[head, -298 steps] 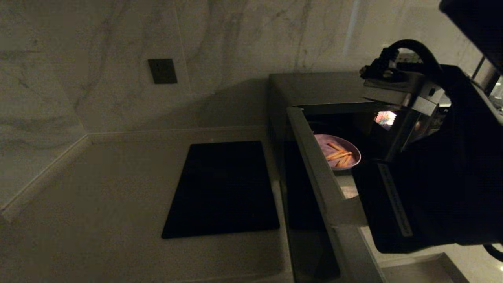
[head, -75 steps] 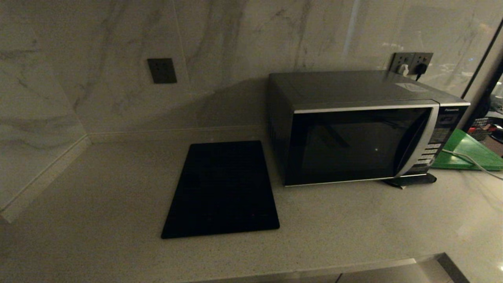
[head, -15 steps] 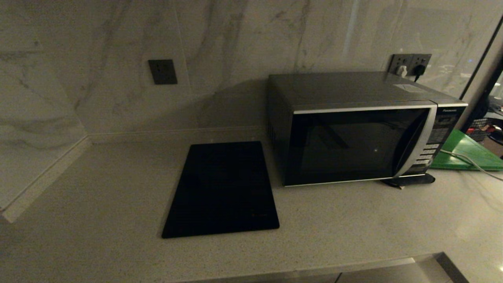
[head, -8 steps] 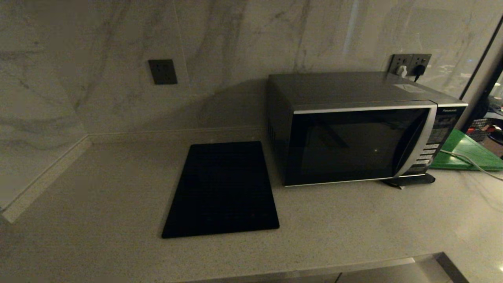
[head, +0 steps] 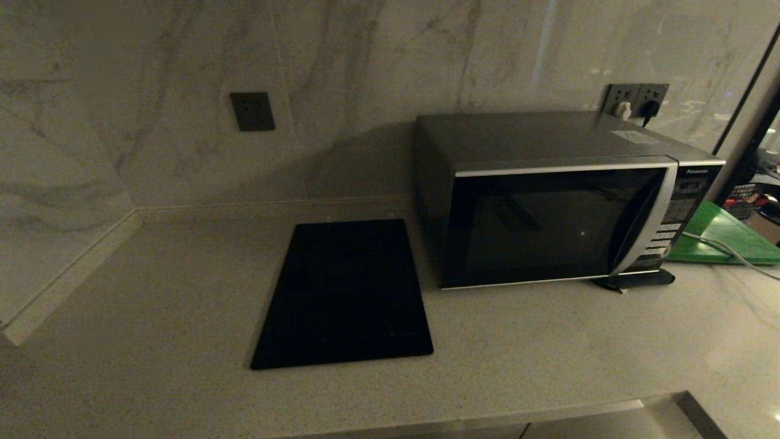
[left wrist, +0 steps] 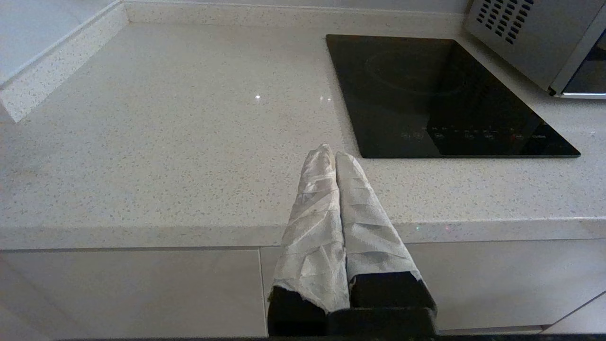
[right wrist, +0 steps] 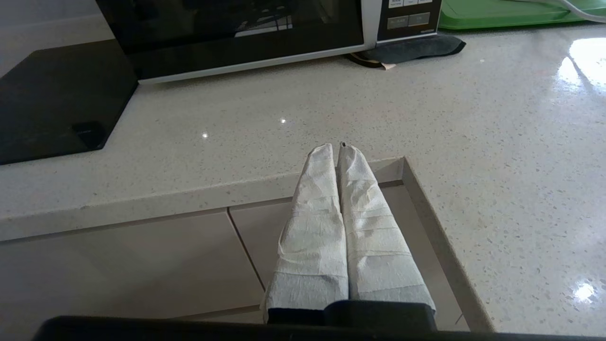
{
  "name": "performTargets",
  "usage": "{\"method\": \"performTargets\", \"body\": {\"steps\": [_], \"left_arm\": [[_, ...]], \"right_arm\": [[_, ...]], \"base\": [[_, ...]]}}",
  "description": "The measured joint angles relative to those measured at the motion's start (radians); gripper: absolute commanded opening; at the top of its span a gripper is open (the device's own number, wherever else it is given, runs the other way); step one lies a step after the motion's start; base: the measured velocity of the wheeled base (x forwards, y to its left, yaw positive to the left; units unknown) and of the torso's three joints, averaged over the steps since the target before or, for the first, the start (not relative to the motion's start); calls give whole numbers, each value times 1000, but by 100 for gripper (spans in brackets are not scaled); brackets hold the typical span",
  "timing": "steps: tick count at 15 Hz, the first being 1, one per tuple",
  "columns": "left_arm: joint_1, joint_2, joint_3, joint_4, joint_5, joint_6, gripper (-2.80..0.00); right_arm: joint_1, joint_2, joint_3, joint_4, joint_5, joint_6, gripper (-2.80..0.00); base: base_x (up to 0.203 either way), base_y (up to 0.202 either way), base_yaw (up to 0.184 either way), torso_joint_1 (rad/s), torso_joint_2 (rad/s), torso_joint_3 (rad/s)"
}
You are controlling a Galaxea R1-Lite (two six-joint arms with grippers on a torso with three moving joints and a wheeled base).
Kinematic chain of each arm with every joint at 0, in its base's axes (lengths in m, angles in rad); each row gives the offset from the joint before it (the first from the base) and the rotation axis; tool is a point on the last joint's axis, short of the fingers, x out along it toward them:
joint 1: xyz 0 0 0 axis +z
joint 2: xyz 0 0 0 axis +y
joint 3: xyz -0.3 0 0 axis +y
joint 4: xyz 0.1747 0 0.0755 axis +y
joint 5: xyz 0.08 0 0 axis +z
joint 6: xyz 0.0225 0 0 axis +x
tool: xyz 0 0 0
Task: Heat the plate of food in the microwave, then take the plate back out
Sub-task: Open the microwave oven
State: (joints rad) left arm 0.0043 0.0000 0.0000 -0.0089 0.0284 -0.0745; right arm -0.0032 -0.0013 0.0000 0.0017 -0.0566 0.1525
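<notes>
Dark-glass microwave (head: 551, 219) door closed; plate not visible to us, presumably inside. L gripper (left wrist: 335, 154), R gripper (right wrist: 338, 148) both pinched closed, empty, parked below counter edge. Risk: hot plate tips w/ shallow grip.

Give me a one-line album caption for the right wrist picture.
Right gripper shut and empty at the counter's edge, facing the closed microwave beside the black cooktop.

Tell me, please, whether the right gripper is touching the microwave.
Apart. The right wrist view shows the right gripper shut near the counter's front edge, with bare countertop between it and the microwave.
</notes>
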Motion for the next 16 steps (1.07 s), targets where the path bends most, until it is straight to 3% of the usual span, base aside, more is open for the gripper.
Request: {"method": "performTargets", "body": {"steps": [16], "left_arm": [[0, 0, 0, 0, 0, 0, -280]], "right_arm": [[0, 0, 0, 0, 0, 0, -280]], "base": [[0, 0, 0, 0, 0, 0]]}}
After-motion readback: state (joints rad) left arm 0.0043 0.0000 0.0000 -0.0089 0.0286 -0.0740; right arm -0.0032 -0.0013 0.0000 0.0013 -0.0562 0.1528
